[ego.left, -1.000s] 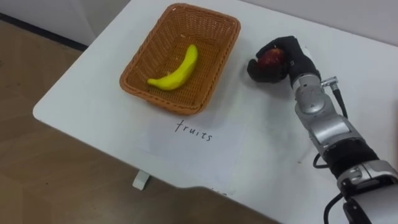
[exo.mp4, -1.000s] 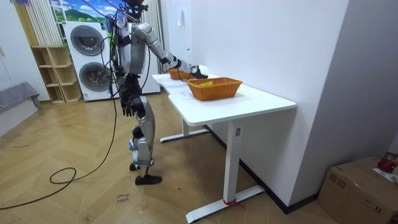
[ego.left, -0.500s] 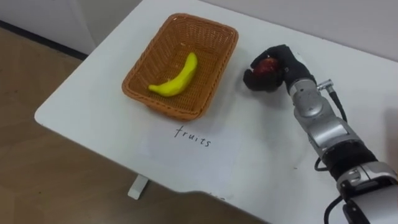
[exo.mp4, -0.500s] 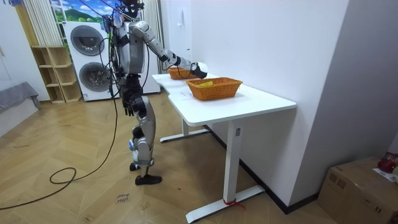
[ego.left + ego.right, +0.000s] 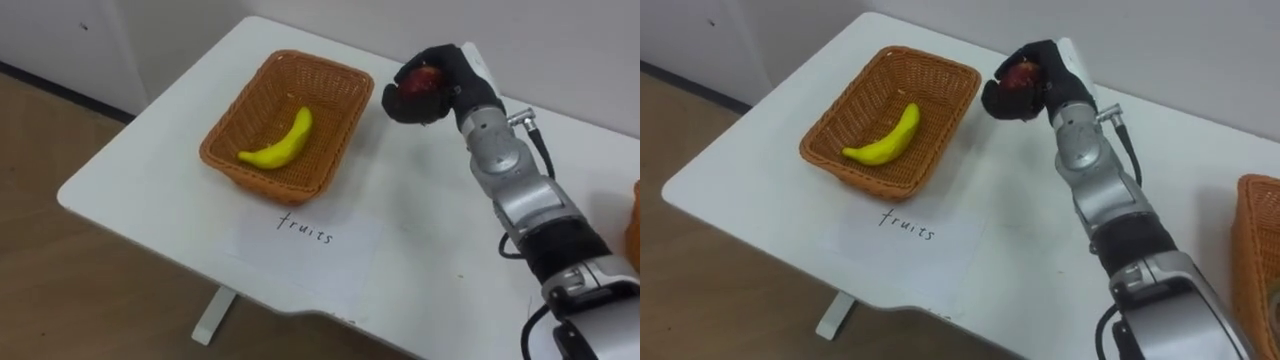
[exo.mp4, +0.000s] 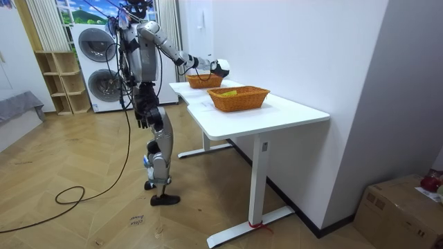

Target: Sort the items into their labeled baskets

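right robot hand [image 5: 447, 82] curling round apple [image 5: 423, 81] | lifting it off counter [image 5: 400, 225], up from a second ago | apple hanging just right of basket [image 5: 268, 182] holding banana [image 5: 281, 142] | drop likely next

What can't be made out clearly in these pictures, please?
- Eye views: the red fruit is mostly wrapped by the fingers of the right hand, so its kind is unclear.
- Eye views: the second basket is cut off by the right edge; its contents are unseen.
- Room view: the held fruit is too small to make out.
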### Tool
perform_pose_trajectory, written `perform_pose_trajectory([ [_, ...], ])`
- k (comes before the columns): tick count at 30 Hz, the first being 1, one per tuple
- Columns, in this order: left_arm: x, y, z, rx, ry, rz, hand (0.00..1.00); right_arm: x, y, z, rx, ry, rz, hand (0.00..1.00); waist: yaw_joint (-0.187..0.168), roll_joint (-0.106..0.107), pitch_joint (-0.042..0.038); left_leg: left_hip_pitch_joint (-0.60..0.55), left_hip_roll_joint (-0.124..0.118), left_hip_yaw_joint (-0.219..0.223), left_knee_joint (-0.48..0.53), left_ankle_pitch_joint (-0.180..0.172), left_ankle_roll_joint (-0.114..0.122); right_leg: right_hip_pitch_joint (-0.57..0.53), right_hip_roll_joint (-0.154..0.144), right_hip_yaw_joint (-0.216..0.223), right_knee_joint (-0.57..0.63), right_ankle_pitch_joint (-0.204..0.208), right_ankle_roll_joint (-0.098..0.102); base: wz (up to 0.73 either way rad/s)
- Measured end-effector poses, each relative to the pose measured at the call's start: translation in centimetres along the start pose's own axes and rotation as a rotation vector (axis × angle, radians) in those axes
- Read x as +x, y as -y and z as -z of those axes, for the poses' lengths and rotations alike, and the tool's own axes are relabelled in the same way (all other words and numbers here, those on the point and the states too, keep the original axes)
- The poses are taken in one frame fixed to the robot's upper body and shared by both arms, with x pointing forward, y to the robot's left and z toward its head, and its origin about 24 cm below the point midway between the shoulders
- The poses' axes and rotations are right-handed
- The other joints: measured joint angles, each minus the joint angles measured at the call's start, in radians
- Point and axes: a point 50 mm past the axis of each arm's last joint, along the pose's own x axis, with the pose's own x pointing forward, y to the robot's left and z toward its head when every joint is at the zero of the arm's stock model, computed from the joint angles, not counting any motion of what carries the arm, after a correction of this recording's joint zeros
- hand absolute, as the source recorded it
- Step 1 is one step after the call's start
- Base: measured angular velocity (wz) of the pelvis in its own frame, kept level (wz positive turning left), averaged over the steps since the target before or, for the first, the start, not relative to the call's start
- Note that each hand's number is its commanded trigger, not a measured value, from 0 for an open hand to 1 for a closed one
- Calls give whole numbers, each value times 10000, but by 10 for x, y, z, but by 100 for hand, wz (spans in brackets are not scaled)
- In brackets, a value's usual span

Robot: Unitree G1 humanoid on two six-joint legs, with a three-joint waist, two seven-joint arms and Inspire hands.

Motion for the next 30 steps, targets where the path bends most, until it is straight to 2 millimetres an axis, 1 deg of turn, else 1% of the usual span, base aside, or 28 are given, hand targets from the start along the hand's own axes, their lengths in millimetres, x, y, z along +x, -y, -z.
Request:
perform_pose_trajectory([
  [1, 0, 0, 3, 75, -65, -28, 0, -1, 0, -3, 23, 150, -78, 100, -49, -1, -23, 62, 0, -2, -27, 0, 0, 75, 44, 31, -1, -10, 16, 0],
  [4, -1, 0, 4, 39, -103, -35, 0, -6, -2, -14, 113, 720, -118, 100, -51, -4, -53, 184, -1, -1, -49, -1, 1, 175, 44, 44, -3, -20, 32, 0],
  [6, -1, 0, 5, -78, -127, -50, 0, -8, -2, -17, 160, 884, -197, 100, -50, -15, -101, 204, -1, 3, -43, -1, 1, 193, 47, 51, -3, -20, 33, 0],
  [8, -1, 0, 4, -110, -106, -62, 0, -10, -3, -19, 176, 1020, -264, 100, -59, -2, -120, 223, -1, -1, -44, -1, 1, 210, 44, 53, 6, -20, 33, 0],
  [11, -1, 0, 4, -101, -138, -89, 0, -11, -5, -23, 131, 1133, -320, 100, -53, -3, -123, 243, 0, 5, -48, 0, 1, 222, 45, 76, 28, -22, 34, 0],
  [14, -1, 1, 6, -88, -220, -51, 0, -12, -5, -27, 99, 1293, -315, 100, -39, -43, -144, 247, 1, 4, -51, -1, 1, 228, 37, 63, 35, -24, 35, 0],
  [16, -2, 2, 10, -67, -368, -4, 0, -13, -6, -31, 104, 1448, -361, 100, -33, -86, -120, 372, -3, -6, -84, -2, 2, 341, 30, 44, 29, -34, 49, 0],
  [17, -2, 2, 11, -64, -395, 0, 0, -13, -7, -31, 124, 1450, -372, 100, -21, -112, -123, 395, -5, -7, -106, -2, 2, 358, 23, 32, 36, -43, 58, 0],
  [18, -2, 2, 12, -59, -413, 5, 0, -13, -6, -32, 149, 1485, -354, 100, 1, -188, -111, 396, -5, -8, -119, -1, 2, 357, 4, 21, 33, -48, 59, 0],
  [19, -2, 1, 12, -55, -408, 1, 0, -13, -7, -32, 154, 1501, -357, 100, 52, -270, -73, 390, -6, -36, -118, -1, 1, 367, 12, -7, 25, -48, 59, 4],
  [21, -2, 1, 12, -52, -411, 20, 0, -13, -8, -33, 151, 1507, -368, 100, 102, -329, -36, 386, -15, -67, -121, -1, 2, 381, 19, -75, 17, -49, 61, 5],
  [22, -2, 1, 12, -51, -423, 24, 0, -13, -9, -33, 105, 1530, -354, 100, 192, -362, -27, 389, -17, -75, -133, -2, 3, 383, 18, -80, 12, -53, 67, 3],
  [24, -2, 0, 12, -46, -427, 17, 0, -13, -12, -35, 148, 1566, -345, 100, 246, -415, -19, 390, -17, -93, -156, -2, 3, 385, 20, -94, -4, -55, 70, 3],
  [27, -2, 0, 12, -46, -409, 16, 0, -13, -18, -38, 334, 1624, -441, 100, 274, -416, 11, 353, -40, -249, -159, -2, 3, 406, -4, -233, -3, -70, 94, 13],
  [30, -2, 0, 12, -56, -412, 7, 0, -13, -21, -39, 445, 1642, -474, 100, 463, -386, 32, 354, -42, -286, -205, -2, 3, 404, -5, -266, -6, -95, 135, 6],
])
